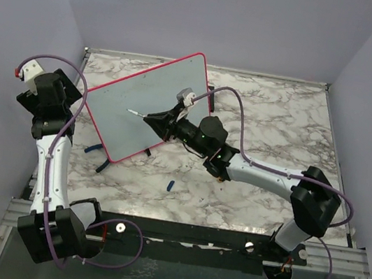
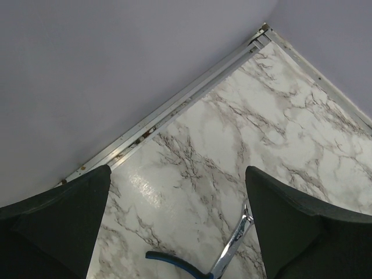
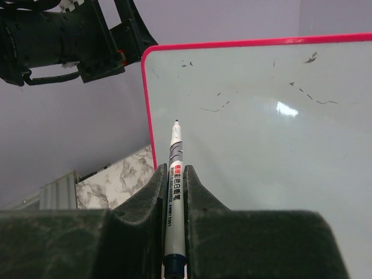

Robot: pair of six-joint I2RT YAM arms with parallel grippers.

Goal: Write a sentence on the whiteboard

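**Marker poised at a tilted board**

At the far left, the left gripper is raised beside the board's left corner. Its two dark fingers are spread wide with nothing between them. The left wrist camera looks past them to the marble table, a metal rail along the wall, and, at the bottom edge, a curved blue piece beside a chrome strip.

Next comes the whiteboard, which stands propped at a slant on the left-centre of the table. It is turned diagonally in the overhead view, with its red-pink frame running round a pale grey surface. A black foot shows below its near-right edge. From the right wrist, the surface carries a few faint dark scuffs and a bright glare spot (nothing there reads as lettering).

Against the middle of the board's face is the right gripper, its fingers closed on a marker clamped lengthwise between them. The white barrel bears printed characters, and its dark tip points at the board just inside the left frame edge as that camera sees it. Whether the tip touches the surface cannot be told.

Nearer the arms, a small blue piece lies alone on the marble. The right arm stretches away to its base at the lower right.
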